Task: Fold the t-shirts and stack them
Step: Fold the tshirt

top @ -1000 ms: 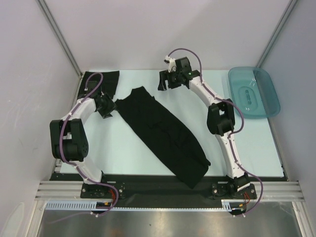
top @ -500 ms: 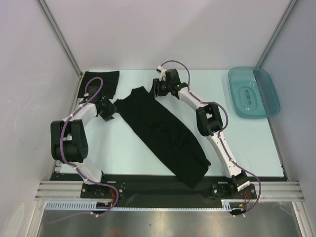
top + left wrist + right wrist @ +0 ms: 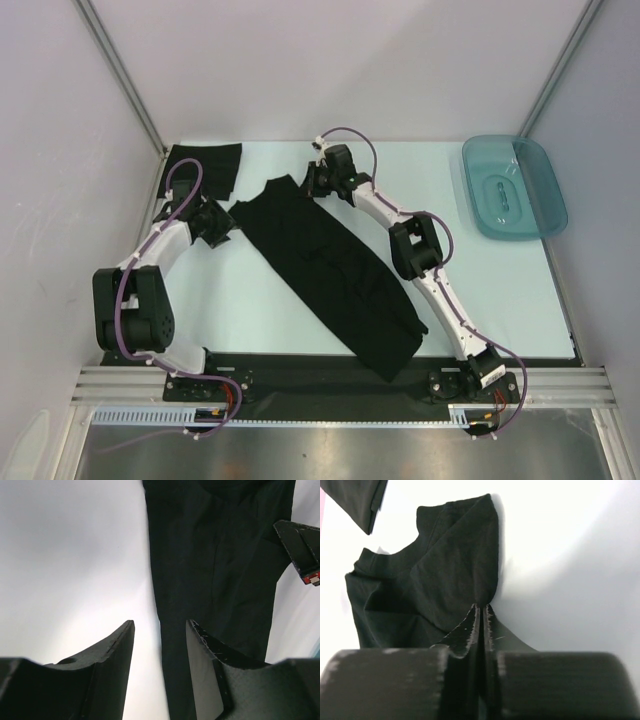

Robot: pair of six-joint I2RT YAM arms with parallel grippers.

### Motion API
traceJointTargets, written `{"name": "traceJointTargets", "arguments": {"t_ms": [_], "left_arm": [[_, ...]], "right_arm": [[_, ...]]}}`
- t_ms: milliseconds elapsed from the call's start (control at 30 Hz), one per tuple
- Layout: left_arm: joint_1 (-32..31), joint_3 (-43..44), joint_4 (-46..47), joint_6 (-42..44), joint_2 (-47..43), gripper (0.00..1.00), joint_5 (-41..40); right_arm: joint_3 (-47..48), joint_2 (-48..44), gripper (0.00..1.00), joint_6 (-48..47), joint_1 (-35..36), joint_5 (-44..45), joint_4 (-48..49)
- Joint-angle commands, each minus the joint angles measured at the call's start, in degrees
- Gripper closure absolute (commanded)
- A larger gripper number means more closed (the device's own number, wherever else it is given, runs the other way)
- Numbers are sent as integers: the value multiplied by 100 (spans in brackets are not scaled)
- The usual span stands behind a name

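Top external: folded t-shirt [image 3: 205, 165] at the table's [image 3: 250, 300] 10 o'clock corner, left gripper [image 3: 220, 226] released just beside long t-shirt [image 3: 330, 265] lying 11-to-5 across centre, right gripper [image 3: 312, 183] clenched at its 11 o'clock end, pinch on cloth unclear, teal tray [image 3: 550, 200] at 2 o'clock.

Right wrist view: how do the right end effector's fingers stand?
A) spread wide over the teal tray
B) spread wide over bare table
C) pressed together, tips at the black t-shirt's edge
C: the right end effector shows both fingers closed against each other, their tips meeting the edge of the t-shirt.
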Motion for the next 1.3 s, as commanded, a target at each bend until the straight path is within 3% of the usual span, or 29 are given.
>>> {"name": "traceJointTargets", "arguments": {"t_ms": [0,167,400,533,733,867,1067,1133,1233,1267], "left_arm": [[36,3,115,-84,-148,49,144],[18,-41,124,-128,-60,49,179],[-219,99,299,-269,352,48,284],[-736,582,98,-199,791,46,258],[-1474,1259,-228,64,1188,46,276],[-1862,1164,-263,205,1197,46,574],[-2574,375,-342,355,838,41,820],[-2846,13,-185,206,618,40,891],[-3144,-821,245,-188,73,39,1145],[-3224,-1163,351,-268,-50,39,1189]], "right_arm": [[227,100,100,238,-50,311,102],[-221,-365,100,230,-472,444,418],[-265,-577,100,-148,-1324,514,50],[-783,-875,100,-254,-1755,576,102],[-863,-1130,98,-517,-2213,848,-591],[-1117,-1525,63,-780,-2354,945,-1039],[-1557,-2623,38,-1282,-2380,1454,-2004],[-1584,-2939,34,-1212,-2372,1604,-2471],[-2143,-3730,13,-1037,-2328,1692,-3342],[-2990,-4393,0,-941,-2319,1718,-3395]]}}
